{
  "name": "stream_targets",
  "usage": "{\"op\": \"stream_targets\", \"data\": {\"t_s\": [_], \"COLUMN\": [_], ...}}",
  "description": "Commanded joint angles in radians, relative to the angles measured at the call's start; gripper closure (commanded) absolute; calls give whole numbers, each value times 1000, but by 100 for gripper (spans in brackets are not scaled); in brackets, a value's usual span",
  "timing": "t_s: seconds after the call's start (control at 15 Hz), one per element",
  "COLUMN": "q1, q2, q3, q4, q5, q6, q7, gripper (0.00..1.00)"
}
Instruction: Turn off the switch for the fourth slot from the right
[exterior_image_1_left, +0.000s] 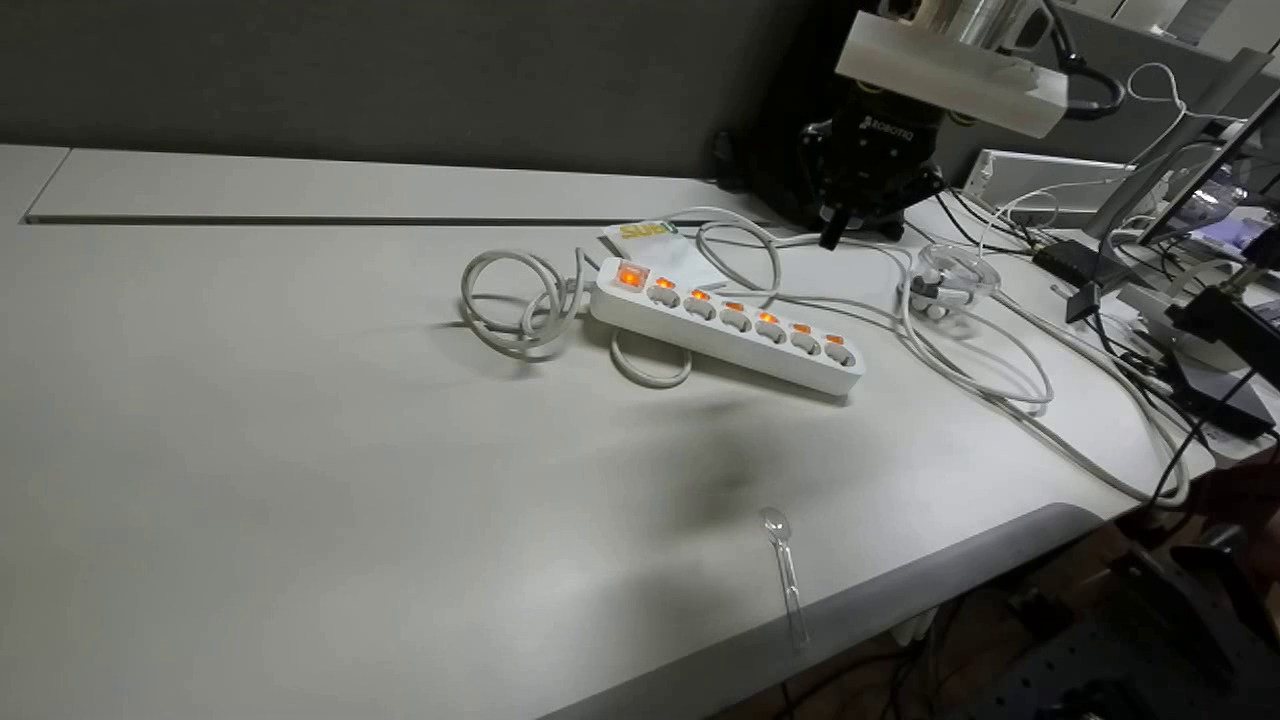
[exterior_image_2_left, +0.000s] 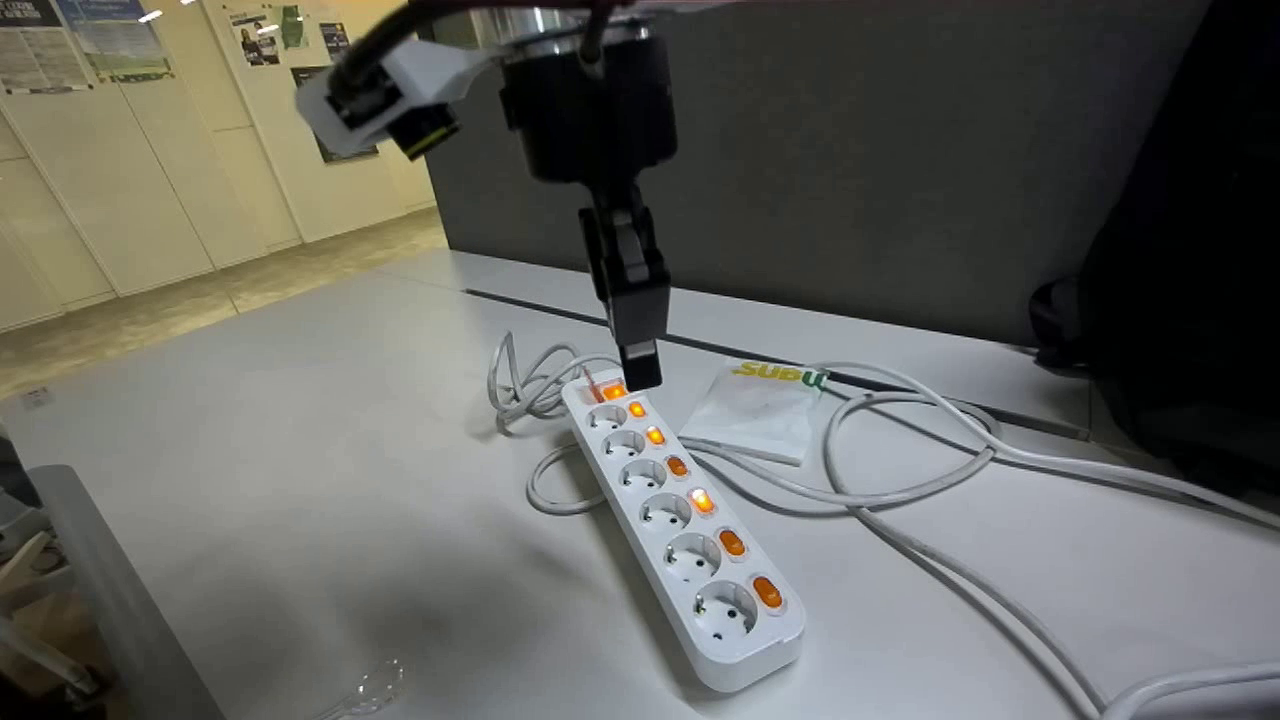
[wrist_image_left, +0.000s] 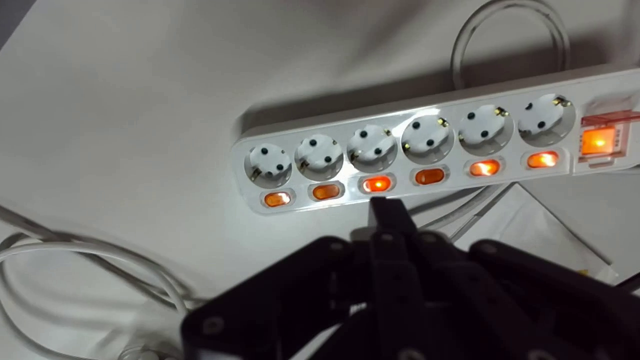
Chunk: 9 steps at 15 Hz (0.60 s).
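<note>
A white power strip (exterior_image_1_left: 715, 341) lies on the table, also in view in an exterior view (exterior_image_2_left: 742, 668) and the wrist view (wrist_image_left: 239, 172). It has a row of round slots, each with an orange switch. Counting from the right in the wrist view, the fourth slot (wrist_image_left: 372, 149) has a lit switch (wrist_image_left: 377, 184). The third slot's switch (wrist_image_left: 429, 176) is dim. My gripper (wrist_image_left: 391, 212) is shut and empty, also in both exterior views (exterior_image_1_left: 833, 238) (exterior_image_2_left: 641, 368). Its tips hang above the table, apart from the strip, and appear just below the lit switch in the wrist view.
A main switch (exterior_image_2_left: 614, 392) glows at the strip's end. White cables (exterior_image_1_left: 530, 310) (exterior_image_2_left: 900, 497) loop around the strip. A Subway packet (exterior_image_2_left: 757, 410) lies beside it. A clear plastic spoon (exterior_image_1_left: 783, 560) lies near the table edge. A grey partition (exterior_image_1_left: 350, 90) stands behind.
</note>
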Motion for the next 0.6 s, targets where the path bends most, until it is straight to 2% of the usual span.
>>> {"op": "stream_targets", "data": {"t_s": [0.0, 0.53], "q1": [43, 101], "q2": [94, 215], "q3": [-43, -85], "q4": [80, 158], "q5": [-21, 33], "q6": [16, 41], "q7": [97, 130], "gripper": [100, 100]}}
